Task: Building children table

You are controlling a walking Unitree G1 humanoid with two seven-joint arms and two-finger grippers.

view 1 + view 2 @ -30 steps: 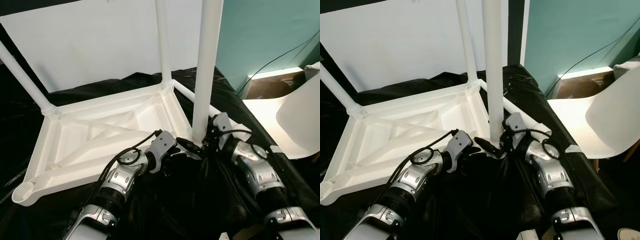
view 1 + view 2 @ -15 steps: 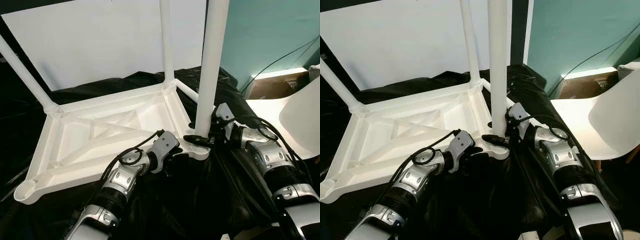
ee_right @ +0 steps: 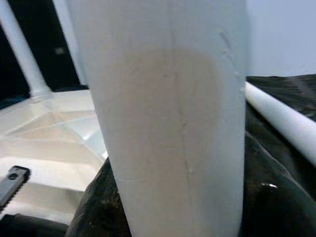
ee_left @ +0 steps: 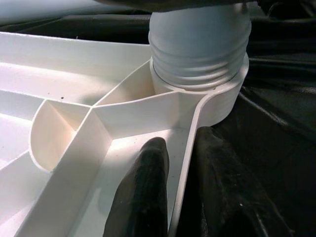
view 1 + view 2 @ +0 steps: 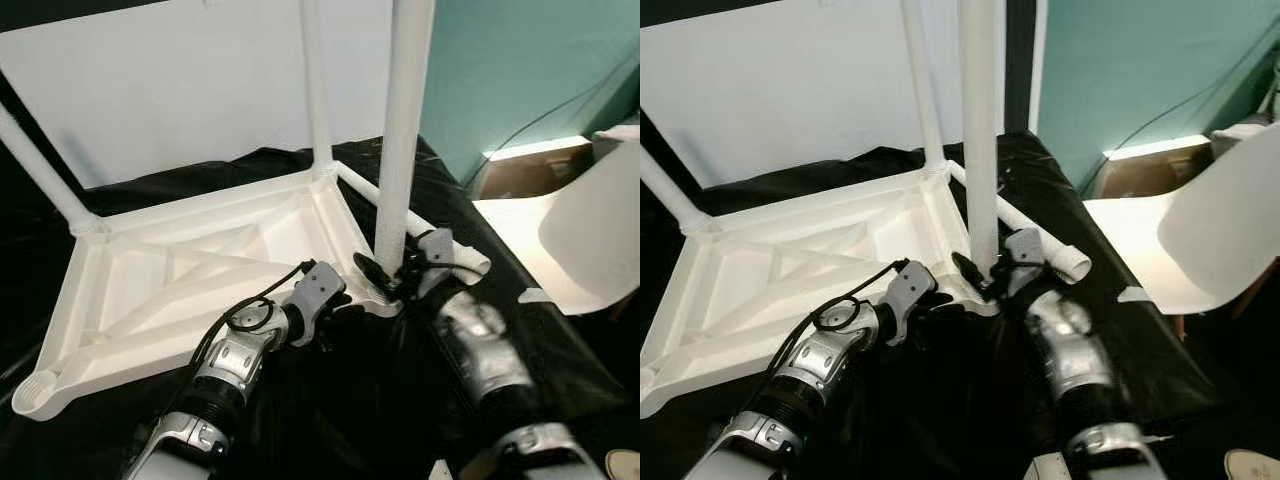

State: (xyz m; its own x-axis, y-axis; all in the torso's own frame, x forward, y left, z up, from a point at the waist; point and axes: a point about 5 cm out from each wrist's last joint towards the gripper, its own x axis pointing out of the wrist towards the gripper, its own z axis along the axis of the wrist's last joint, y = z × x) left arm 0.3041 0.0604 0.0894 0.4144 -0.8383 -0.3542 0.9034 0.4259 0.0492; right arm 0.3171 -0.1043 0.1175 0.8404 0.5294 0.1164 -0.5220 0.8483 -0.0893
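Tabletop (image 5: 190, 270) is lying upside down on black sheeting (image 5: 380, 400), ribs up, so the corner sockets are facing me for the legs. Two legs are already standing at the far corners; one near corner socket (image 5: 35, 392) is sitting empty.

Left gripper (image 4: 175, 192) is pinching the tabletop's rim by the near corner, one finger (image 4: 145, 187) inside the rim, the other outside — I'm bracing the top so it isn't sliding while the leg seats. Looks clenched on that thin wall.

Right gripper (image 5: 400, 275) is working at the base of the leg (image 5: 400, 130), which is standing upright in that corner socket. Arm is blurred; can't tell whether the fingers are closed on the leg or released.

Wrist view is showing threads on the leg end (image 4: 200, 49), so I'm judging this is a screw-in fit, partly seated.

Everything is white moulded plastic: smooth round tubes, thin diagonal ribs under the top. Sheeting is glossy and wrinkled. A loose tube (image 5: 440, 235) is lying just beside the corner. White chair (image 5: 590, 240) at right.
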